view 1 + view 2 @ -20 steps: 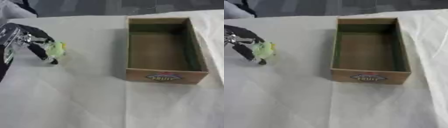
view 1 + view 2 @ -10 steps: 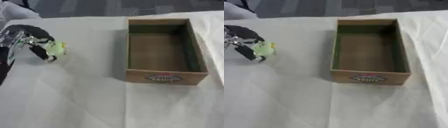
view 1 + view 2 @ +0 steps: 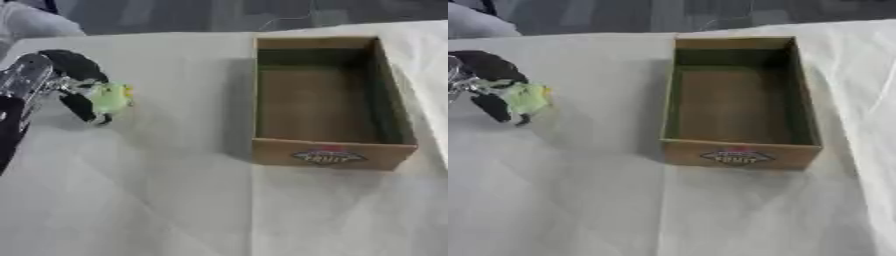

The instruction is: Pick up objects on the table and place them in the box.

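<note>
Left hand: black and silver, entering from the left edge; fingers and thumb curled round 1 small pale-green soft object with a yellow spot, still closing on it. The object looks to be still on the surface, though a slight gap above the cloth cannot be ruled out.

Right hand: not shown in either view.

Step in hand, as judged: grasping phase, fingers still closing on the object, not yet carried. The next move calls for a closed grip and a lift, then travel to the right across the open cloth, clearing the near left wall, then release above the floor of the container.

Rectangular brown cardboard box with a printed fruit label on its front wall: open-topped, upright, nothing seen inside, well apart from the hand, to the right.

Surface: table under a white cloth, lightly creased.

Room: dark grey floor beyond the far edge; details indistinct.
</note>
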